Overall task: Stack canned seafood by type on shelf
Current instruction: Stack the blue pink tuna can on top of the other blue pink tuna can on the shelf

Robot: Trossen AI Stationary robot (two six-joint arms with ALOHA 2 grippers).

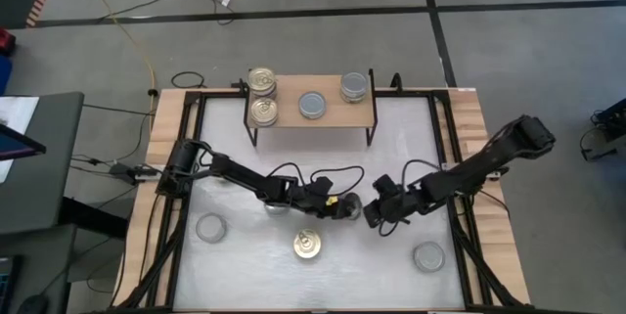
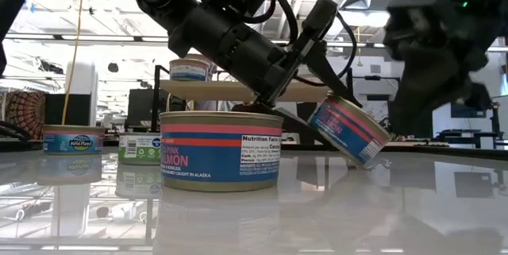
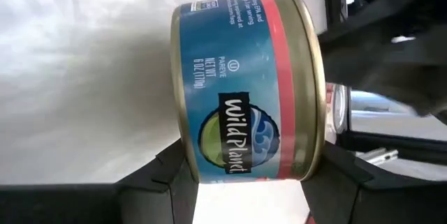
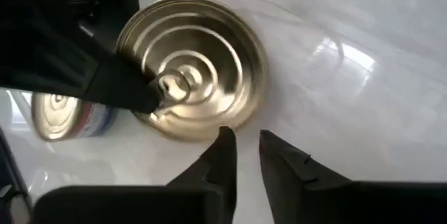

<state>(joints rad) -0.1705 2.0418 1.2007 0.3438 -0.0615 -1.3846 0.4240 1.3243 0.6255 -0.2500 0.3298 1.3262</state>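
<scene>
Right up against the low camera sits a pink salmon can [image 2: 220,150], upright near the table's front edge and not in play yet. Behind it the left gripper [image 3: 244,172] has its fingers clamped on the rims of a blue Wild Planet can [image 3: 248,84], tipped on edge mid-table. Facing its gold end is the right gripper [image 4: 244,147], fingers barely apart and holding nothing. Looks like a handover or re-grip of one can, so roughly mid-task. On the shelf [image 1: 333,116] at the back edge there's a gold pair [image 1: 262,97] on its left end and two silver-lid cans [image 1: 333,96]. Next move probably needs levelling the can, then carrying it onto the matching stack.
</scene>
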